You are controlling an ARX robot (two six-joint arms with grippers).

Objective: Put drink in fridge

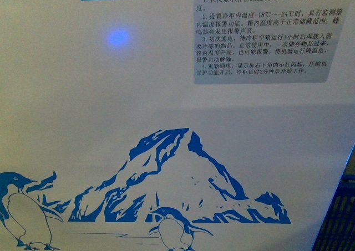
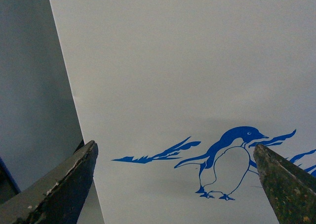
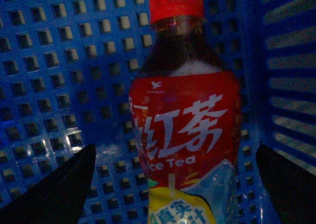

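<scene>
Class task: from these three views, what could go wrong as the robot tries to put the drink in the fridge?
The right gripper is open and not yet holding the tea bottle in the blue basket; the round bottle could slip or tip as it closes.
The left gripper, open, closely faces the front of the fridge and may bump it.
No view shows the fridge's top, so aiming there is blind.
</scene>
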